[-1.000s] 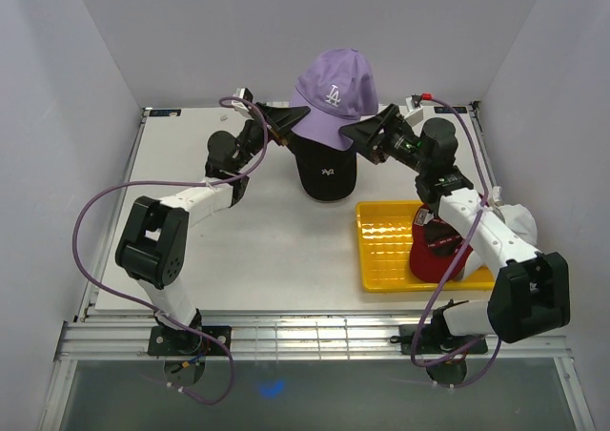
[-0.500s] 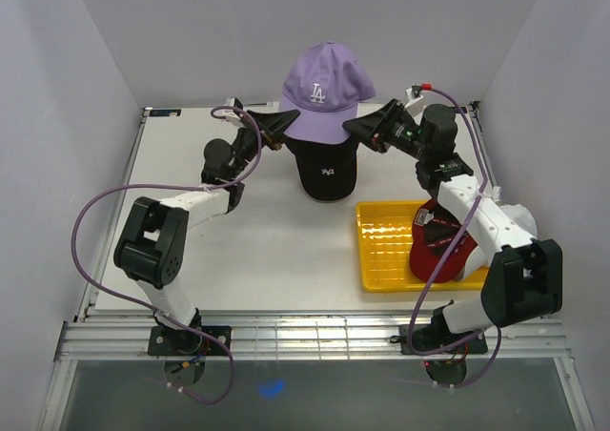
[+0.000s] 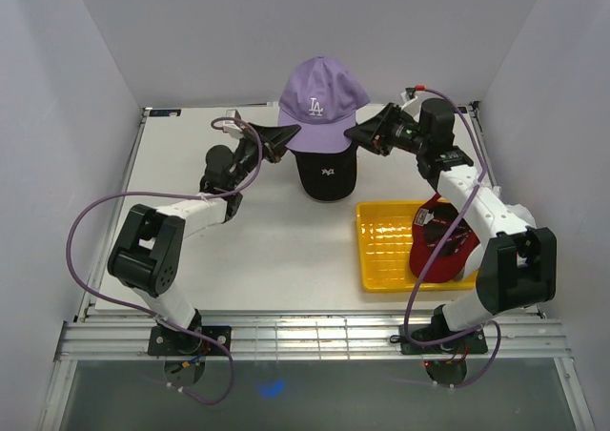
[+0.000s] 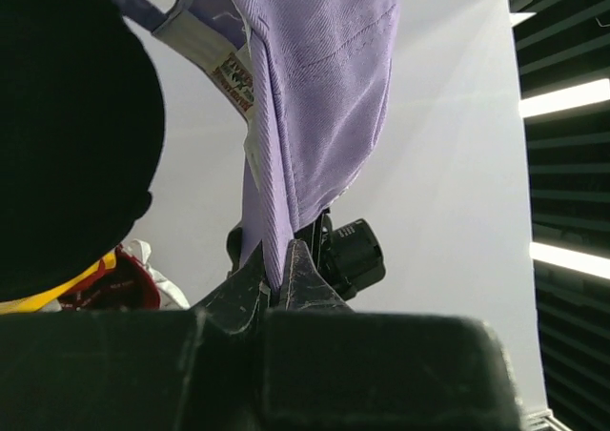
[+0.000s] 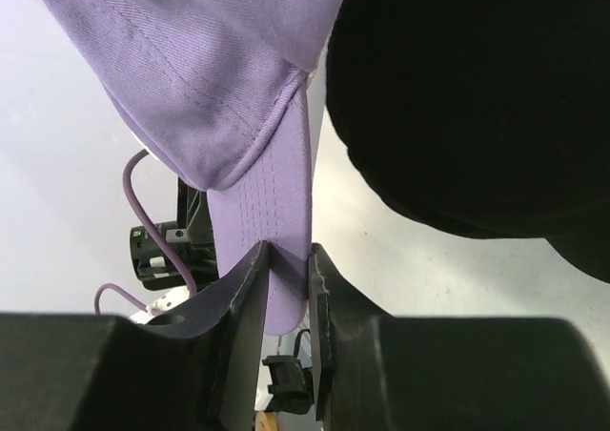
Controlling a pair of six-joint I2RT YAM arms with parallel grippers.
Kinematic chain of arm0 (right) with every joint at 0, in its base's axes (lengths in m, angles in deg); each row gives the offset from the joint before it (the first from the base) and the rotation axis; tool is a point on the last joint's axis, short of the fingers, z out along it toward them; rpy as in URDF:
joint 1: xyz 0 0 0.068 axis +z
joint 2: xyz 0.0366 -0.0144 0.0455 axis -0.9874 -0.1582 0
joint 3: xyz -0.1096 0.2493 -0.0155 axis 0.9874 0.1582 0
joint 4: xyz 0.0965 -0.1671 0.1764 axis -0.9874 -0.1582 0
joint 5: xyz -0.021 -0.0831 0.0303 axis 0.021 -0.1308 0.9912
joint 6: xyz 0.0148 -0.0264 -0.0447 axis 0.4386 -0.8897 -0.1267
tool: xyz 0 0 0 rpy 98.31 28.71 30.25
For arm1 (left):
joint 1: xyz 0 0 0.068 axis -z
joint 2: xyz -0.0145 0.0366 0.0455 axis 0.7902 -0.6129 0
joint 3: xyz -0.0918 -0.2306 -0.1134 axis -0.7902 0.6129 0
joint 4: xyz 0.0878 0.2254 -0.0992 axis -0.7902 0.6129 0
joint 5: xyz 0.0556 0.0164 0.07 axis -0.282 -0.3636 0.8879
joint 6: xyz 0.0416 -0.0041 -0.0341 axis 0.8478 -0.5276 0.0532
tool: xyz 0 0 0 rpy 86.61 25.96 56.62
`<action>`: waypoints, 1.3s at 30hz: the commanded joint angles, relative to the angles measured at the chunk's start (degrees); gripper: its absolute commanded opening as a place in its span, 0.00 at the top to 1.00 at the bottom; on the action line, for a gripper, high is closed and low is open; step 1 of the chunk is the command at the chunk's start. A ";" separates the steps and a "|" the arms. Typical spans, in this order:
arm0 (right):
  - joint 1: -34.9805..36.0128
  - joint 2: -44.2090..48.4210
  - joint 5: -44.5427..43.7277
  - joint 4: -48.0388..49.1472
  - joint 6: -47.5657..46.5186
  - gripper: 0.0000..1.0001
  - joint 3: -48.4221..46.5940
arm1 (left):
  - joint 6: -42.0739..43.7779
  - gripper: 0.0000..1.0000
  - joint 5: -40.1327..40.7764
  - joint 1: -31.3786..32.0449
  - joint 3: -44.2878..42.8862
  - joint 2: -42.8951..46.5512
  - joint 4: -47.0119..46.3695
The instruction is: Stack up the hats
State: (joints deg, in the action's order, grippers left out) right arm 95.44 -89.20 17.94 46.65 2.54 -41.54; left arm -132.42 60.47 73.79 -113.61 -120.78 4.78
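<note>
— Gripper check: what does the left gripper (image 3: pixel 284 137) hold?
— It is clamped on the lavender hat's (image 3: pixel 319 92) rim; the right gripper (image 3: pixel 352 133) pinches the opposite edge.
— Where is the hat?
— Between them, over the black hat (image 3: pixel 325 172) on the tabletop (image 3: pixel 238 250).

Top: lavender hat (image 3: pixel 321 92), white LA logo, raised, tilted, pinched at both side edges, just above black hat (image 3: pixel 326 175). Black hat upright on desk (image 3: pixel 257 231), white logo. Red hat (image 3: pixel 450 259) in yellow tray (image 3: pixel 381 250).
</note>
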 commanded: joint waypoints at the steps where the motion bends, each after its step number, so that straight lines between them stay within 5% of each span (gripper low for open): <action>1: -0.92 -0.57 -1.72 2.24 -3.68 0.77 -3.89 | 5.04 1.00 -10.15 3.64 2.83 2.72 3.54; 39: -2.42 -2.95 -6.11 -6.21 -16.60 0.79 1.82 | 14.36 1.00 -15.07 7.95 11.62 -3.79 8.02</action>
State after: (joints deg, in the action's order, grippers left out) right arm 93.50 -91.99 16.13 31.39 -12.43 -38.99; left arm -122.17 60.69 77.72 -104.45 -123.91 7.89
